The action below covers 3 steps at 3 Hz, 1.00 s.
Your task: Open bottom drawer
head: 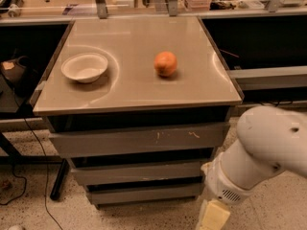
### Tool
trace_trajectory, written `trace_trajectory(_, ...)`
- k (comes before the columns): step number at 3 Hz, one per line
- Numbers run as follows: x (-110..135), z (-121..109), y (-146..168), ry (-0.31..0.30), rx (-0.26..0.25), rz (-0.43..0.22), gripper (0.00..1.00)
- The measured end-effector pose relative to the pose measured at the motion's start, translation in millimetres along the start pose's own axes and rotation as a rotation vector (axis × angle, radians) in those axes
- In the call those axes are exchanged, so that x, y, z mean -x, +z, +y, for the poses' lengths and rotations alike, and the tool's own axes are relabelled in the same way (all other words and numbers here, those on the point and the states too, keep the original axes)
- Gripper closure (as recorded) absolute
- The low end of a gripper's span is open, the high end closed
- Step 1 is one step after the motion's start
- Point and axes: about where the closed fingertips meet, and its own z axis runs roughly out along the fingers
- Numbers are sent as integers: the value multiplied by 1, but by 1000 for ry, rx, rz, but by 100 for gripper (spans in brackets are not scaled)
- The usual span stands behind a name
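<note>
The bottom drawer point(144, 194), plain grey, lowest of 3, sits closed, the hand point(213, 217) just right of it
</note>
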Motion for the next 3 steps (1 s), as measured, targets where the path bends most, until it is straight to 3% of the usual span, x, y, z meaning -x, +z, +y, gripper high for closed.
trace_trajectory(2, -2, -14, 173, 103, 164, -99, 0)
trace_trajectory(3, -2, -14, 173, 103, 164, -99, 0)
